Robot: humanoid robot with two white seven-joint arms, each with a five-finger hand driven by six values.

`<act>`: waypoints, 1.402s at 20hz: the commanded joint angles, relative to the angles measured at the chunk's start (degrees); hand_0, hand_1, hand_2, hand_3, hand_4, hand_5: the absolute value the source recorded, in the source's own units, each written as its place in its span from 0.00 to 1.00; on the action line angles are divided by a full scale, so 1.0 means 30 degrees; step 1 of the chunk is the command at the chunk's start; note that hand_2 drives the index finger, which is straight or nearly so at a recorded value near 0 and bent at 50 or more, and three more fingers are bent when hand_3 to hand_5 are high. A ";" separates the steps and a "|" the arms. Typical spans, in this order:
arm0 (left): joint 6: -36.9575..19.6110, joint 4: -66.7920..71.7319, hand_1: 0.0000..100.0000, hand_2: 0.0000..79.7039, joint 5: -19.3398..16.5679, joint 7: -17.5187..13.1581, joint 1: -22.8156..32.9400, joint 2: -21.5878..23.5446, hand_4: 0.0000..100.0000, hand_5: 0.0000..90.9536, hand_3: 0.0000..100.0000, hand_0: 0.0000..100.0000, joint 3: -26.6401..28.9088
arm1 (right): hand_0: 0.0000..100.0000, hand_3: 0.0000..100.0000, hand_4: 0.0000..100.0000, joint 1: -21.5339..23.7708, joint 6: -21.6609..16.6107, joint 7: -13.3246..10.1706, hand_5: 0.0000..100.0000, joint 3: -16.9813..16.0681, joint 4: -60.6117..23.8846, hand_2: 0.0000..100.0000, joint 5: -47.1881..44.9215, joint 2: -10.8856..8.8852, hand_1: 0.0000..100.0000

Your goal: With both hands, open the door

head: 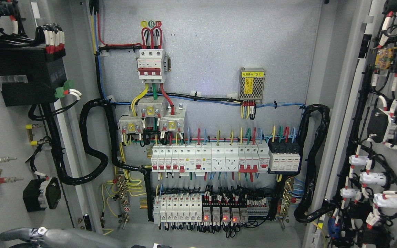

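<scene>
**Checking door swing: cabinet stands open, hands mostly out of view**

Inspecting the head view, both doors of the electrical cabinet appear swung fully outward. The left door [16, 144] shows its inner face with a black module and wiring; the right door [388, 113] likewise shows its inner face, crowded with white connectors and black cable looms. Between them the back panel [219, 51] is exposed, with a red-topped main breaker [151, 65], a row of white breakers [209, 158] and a lower relay row [205, 208] showing red indicator lights.

Only a grey arm segment [57, 237] is seen, along the bottom edge at lower left. By its entry side it is judged to be the left arm. Its hand is not visible, so whether it is released, clenched or grasping cannot be told. No right arm or hand appears.

Judgement: the opening step looks essentially complete. Relative to the visible arm, the left door lies directly above and the panel wiring up and to the right. Any remaining push should bear on bare door metal near the outer edge, away from the cable loop [91, 144] at the hinge side. Snagging loose wires is the main risk.
</scene>
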 commanded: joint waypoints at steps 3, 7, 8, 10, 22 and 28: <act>-0.0001 0.0001 0.00 0.03 0.0000 -0.0026 -0.0469 0.0205 0.04 0.00 0.03 0.30 0.0011 | 0.22 0.00 0.00 -0.0953 0.0306 0.0040 0.00 0.1003 0.0524 0.00 -0.0641 0.0000 0.00; -0.0001 0.0001 0.00 0.03 0.0000 -0.0026 -0.0440 0.0205 0.04 0.00 0.03 0.30 0.0011 | 0.22 0.00 0.00 -0.1187 0.0336 0.0040 0.00 0.1063 0.0524 0.00 -0.0671 0.0000 0.00; -0.0001 0.0001 0.00 0.03 0.0000 -0.0026 -0.0440 0.0205 0.04 0.00 0.03 0.30 0.0011 | 0.22 0.00 0.00 -0.1246 0.0336 0.0040 0.00 0.1063 0.0524 0.00 -0.0671 0.0000 0.00; -0.0030 0.0001 0.00 0.03 0.0000 -0.0026 -0.0440 0.0205 0.04 0.00 0.03 0.30 0.0011 | 0.22 0.00 0.00 -0.1246 0.0336 0.0040 0.00 0.1121 0.0524 0.00 -0.0671 0.0000 0.00; -0.0030 -0.0028 0.00 0.03 0.0000 -0.0289 -0.0469 0.0205 0.04 0.00 0.03 0.30 0.0011 | 0.22 0.00 0.00 -0.1744 0.0365 0.0040 0.00 0.1268 0.0524 0.00 -0.0671 0.0000 0.00; -0.0030 -0.0028 0.00 0.03 0.0000 -0.0495 -0.0440 0.0205 0.04 0.00 0.03 0.30 0.0011 | 0.22 0.00 0.00 -0.1774 0.0161 0.0010 0.00 0.1356 0.0261 0.00 -0.0554 0.0000 0.00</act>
